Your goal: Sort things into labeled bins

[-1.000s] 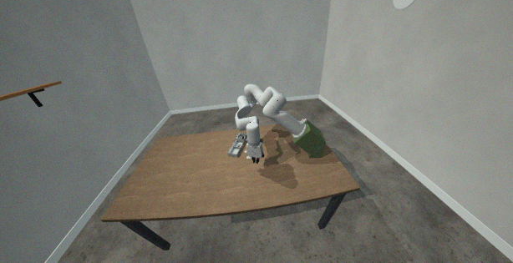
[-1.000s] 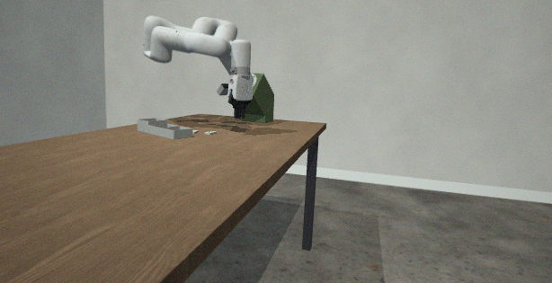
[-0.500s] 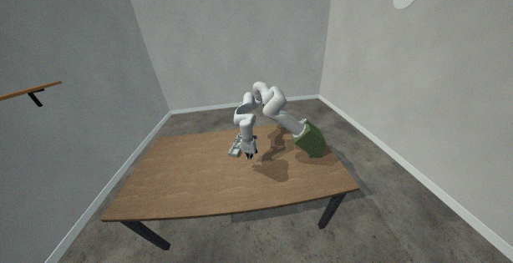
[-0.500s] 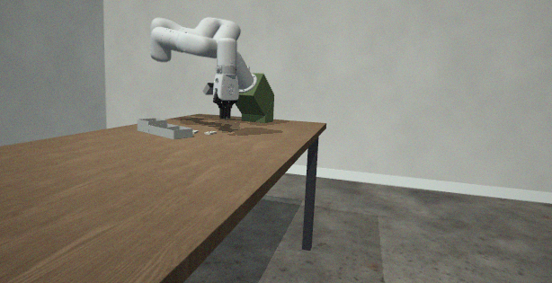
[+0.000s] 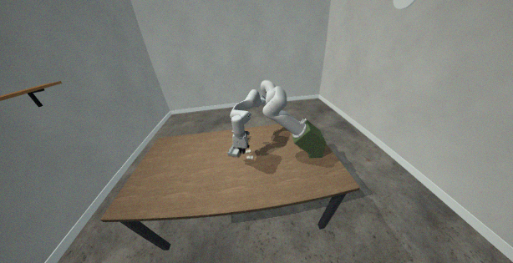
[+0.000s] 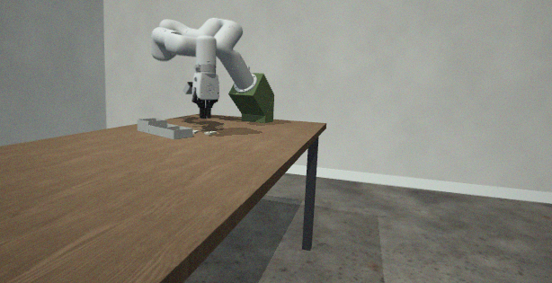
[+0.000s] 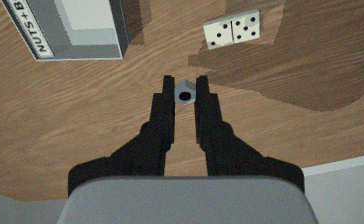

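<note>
One bin [image 7: 74, 30] labelled NUTS+B…, interior looks bare; gripper [image 7: 185, 95] clamped on hex nut [image 7: 185, 93]; domino [image 7: 232, 29] on table [image 7: 59, 110].

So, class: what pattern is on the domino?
Domino: cream with black dots and a centre line; wrist view.

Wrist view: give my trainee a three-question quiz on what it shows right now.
1. True or false: the gripper is shut on a hex nut.
2. Which thing lies flat on the table beyond the fingertips? A) a domino B) a bolt C) a playing card
3. Fill in: the bin at upper left has a label that starts with the word ____.

Key: 1 true; 2 A, the domino; 3 NUTS.
</note>
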`<state>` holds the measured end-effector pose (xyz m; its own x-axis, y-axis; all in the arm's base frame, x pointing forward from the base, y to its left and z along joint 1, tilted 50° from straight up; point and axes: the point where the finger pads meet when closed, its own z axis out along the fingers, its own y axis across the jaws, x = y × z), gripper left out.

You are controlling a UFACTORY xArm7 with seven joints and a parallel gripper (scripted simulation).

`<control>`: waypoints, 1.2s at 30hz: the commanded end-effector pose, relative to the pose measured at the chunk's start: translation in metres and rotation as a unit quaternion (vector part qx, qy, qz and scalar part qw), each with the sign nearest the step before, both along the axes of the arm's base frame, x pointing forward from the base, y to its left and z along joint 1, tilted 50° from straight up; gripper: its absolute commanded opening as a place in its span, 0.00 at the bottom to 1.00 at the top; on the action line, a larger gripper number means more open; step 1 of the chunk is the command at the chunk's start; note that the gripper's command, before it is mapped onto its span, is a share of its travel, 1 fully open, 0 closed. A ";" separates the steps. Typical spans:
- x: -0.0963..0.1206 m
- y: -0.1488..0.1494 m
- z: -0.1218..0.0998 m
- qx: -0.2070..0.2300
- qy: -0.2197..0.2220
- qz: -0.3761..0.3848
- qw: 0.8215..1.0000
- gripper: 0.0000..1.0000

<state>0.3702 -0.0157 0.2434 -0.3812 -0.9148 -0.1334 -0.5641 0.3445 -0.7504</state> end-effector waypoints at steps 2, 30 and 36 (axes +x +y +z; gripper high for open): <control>0.008 -0.019 0.016 0.003 -0.001 -0.002 1.000 0.00; 0.033 -0.075 0.062 0.003 -0.002 -0.002 1.000 0.00; 0.035 -0.075 0.059 0.003 -0.002 -0.002 1.000 0.00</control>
